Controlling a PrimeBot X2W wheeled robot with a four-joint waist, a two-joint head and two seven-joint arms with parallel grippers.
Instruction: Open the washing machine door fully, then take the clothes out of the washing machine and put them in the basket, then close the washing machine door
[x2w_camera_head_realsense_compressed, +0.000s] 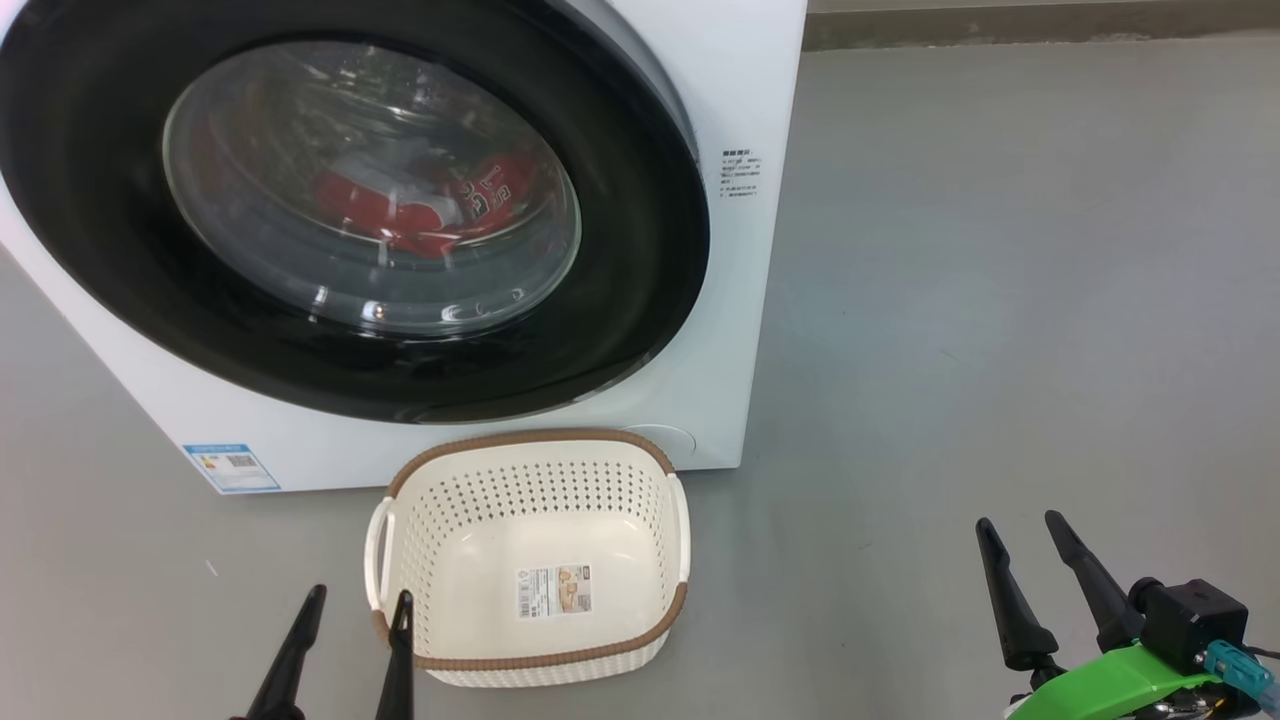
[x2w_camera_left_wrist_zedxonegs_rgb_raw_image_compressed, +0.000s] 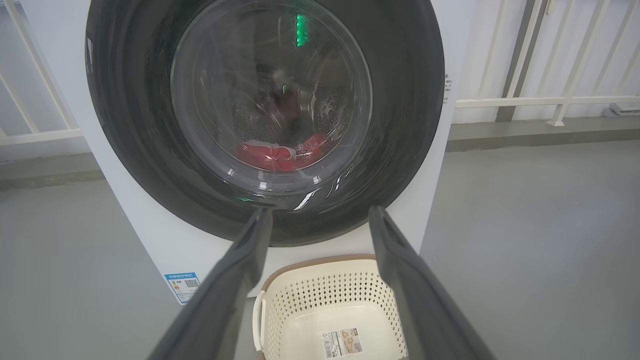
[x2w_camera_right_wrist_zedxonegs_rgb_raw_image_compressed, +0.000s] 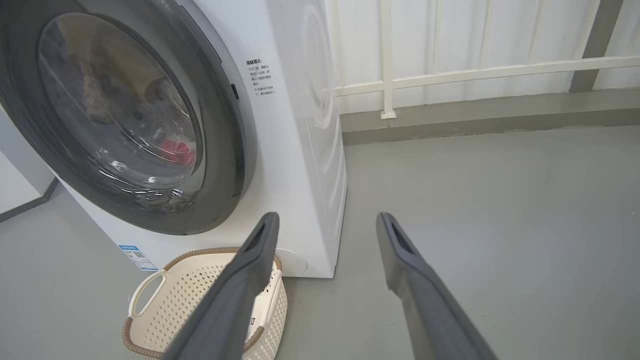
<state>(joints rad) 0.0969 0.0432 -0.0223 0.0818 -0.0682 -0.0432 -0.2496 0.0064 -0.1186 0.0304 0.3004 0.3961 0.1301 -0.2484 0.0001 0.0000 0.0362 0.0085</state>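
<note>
Resting upright, the basket (x2w_camera_head_realsense_compressed: 540, 487) sits just beside the left hand (x2w_camera_head_realsense_compressed: 360, 594).

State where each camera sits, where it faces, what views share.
Head view: up high, looking down at the washing machine door and basket; left pincer and right pincer, open, at bottom.
Left wrist view: low, squarely facing the door; own fingers rise over the basket.
Right wrist view: low, rightward, oblique to the door; own fingers.
Shared: red jersey seen through the door.
</note>
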